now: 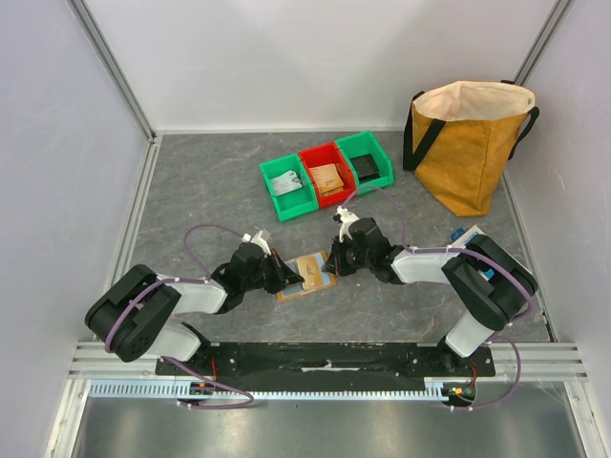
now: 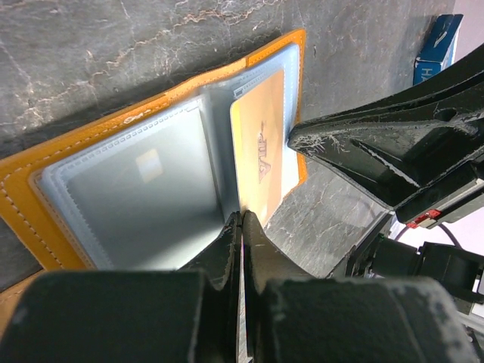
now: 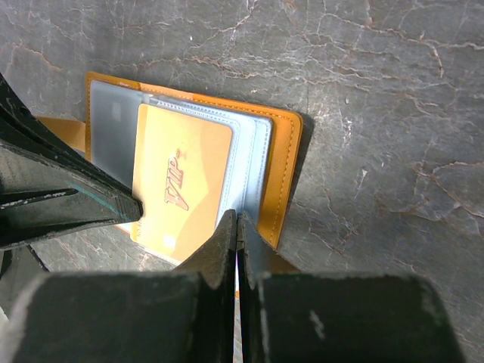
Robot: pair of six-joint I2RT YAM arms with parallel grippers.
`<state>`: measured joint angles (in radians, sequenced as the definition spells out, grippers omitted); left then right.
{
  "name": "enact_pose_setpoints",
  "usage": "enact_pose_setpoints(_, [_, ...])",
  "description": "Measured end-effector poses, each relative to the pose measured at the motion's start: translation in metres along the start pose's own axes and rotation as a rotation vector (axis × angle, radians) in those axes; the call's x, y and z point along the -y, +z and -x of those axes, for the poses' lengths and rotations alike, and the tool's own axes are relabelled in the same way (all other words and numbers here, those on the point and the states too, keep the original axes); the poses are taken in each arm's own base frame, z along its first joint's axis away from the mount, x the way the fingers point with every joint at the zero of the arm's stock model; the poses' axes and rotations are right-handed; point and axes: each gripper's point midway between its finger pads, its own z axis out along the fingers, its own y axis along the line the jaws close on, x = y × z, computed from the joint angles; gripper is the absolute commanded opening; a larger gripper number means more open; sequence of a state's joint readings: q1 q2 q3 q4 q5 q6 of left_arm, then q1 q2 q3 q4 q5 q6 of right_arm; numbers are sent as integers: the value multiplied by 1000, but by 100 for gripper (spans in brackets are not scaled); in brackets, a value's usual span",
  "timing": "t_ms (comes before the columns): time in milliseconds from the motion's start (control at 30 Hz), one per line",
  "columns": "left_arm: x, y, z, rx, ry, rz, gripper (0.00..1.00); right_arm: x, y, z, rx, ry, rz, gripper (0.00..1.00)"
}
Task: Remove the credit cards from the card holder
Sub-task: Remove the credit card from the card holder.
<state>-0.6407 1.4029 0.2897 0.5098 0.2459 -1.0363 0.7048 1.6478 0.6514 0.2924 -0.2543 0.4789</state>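
Left tool (image 2: 240,225) and right tool (image 3: 237,225) are both pinching narrow, the right at the holder's clear sleeve and the left at the gold credit card (image 3: 181,178) — I'd be pinning the card holder (image 3: 284,170) flat, sliding it straight out.

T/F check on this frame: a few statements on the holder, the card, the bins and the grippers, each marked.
1. The card holder lies open on the table. True.
2. The gold VIP card lies on bare table, clear of the holder. False: it overlaps the holder's clear sleeves.
3. All three bins are green. False: the middle bin is red.
4. The left gripper and right gripper are both pinched shut at the holder's edges. True.
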Motion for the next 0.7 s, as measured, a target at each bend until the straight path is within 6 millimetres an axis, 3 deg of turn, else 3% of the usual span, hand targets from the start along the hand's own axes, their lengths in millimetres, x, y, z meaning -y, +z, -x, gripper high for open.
enact_pose_setpoints(267, [-1, 0, -1, -5, -1, 2, 2, -5, -10, -2, -10, 2, 14, 16])
enact_pose_setpoints(467, [0, -1, -3, -14, -2, 0, 2, -22, -17, 8, 16, -11, 86, 13])
enact_pose_setpoints(700, [0, -1, -4, -20, -2, -3, 2, -31, -7, -1, -21, 35, 163, 6])
